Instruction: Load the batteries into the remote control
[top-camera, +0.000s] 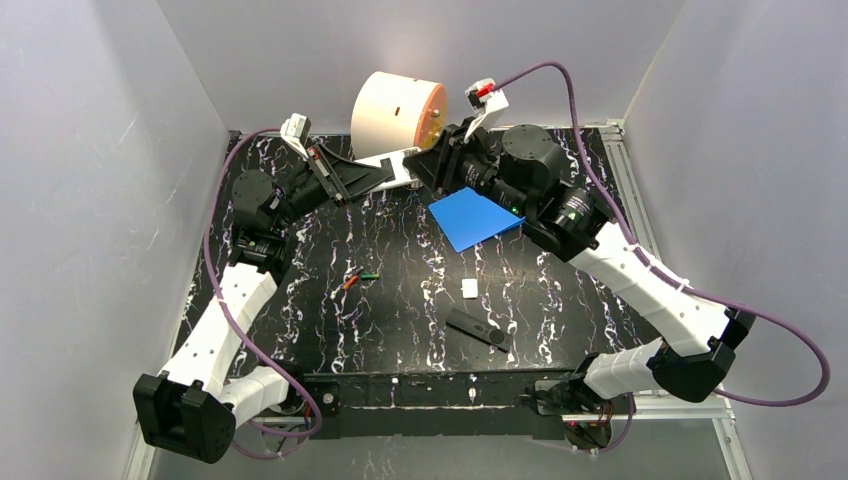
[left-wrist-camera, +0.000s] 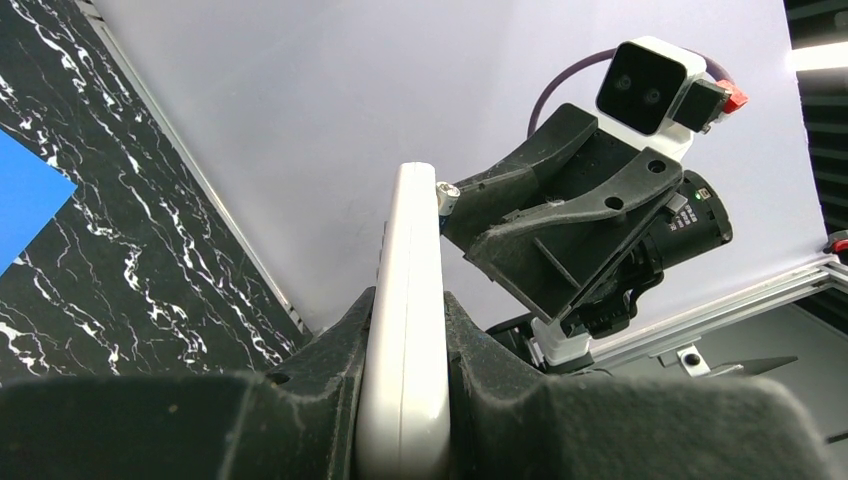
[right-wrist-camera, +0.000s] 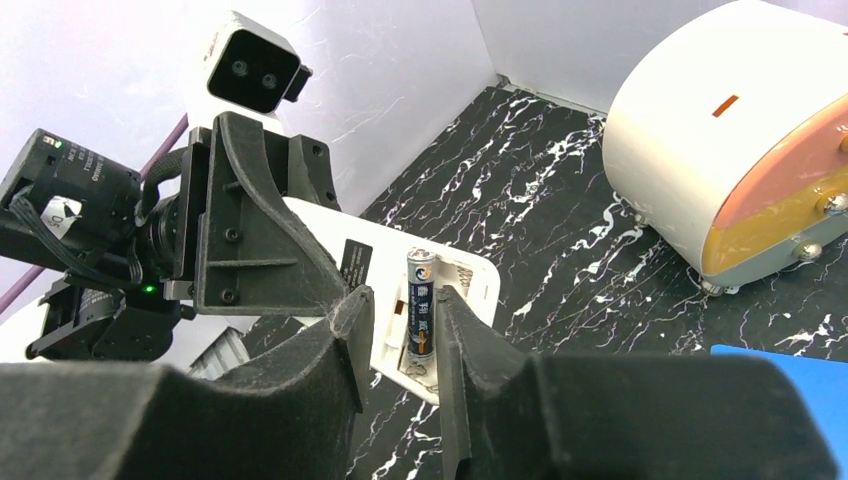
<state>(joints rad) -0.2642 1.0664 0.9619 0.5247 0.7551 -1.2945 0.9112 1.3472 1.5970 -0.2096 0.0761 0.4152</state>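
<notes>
While my right tool (right-wrist-camera: 402, 297) stands with its fingers a little spread on either side of the battery (right-wrist-camera: 420, 300) in the open bay of the white remote (left-wrist-camera: 410, 240), a gap showing on 1 side, I judge that it pinches nothing and that the step in hand is seating this cell. My left tool (left-wrist-camera: 405, 300) is pressed together on the white remote and holds it up off the desk (top-camera: 400, 320), near the back wall. From the left wrist view the cell's metal tip shows just beside the remote's edge, so that end may sit proud; I cannot tell for sure. To do this well, I would press 1 fingertip flat along the cell, gently, since the remote is gripped at 1 end only and a hard push could lever it in my left tool. I would then draw my right tool straight back along its own fingers, so neither pad drags the cell out. The other 2 batteries lie on the desk just beside each other, the orange-red battery (top-camera: 349, 282) and the green battery (top-camera: 370, 275), well apart from the raised remote. They are thin and likely to roll, so I would close across their width, not their length. A black remote (top-camera: 477, 328) and a small white piece (top-camera: 469, 288) lie nearer my bases.
</notes>
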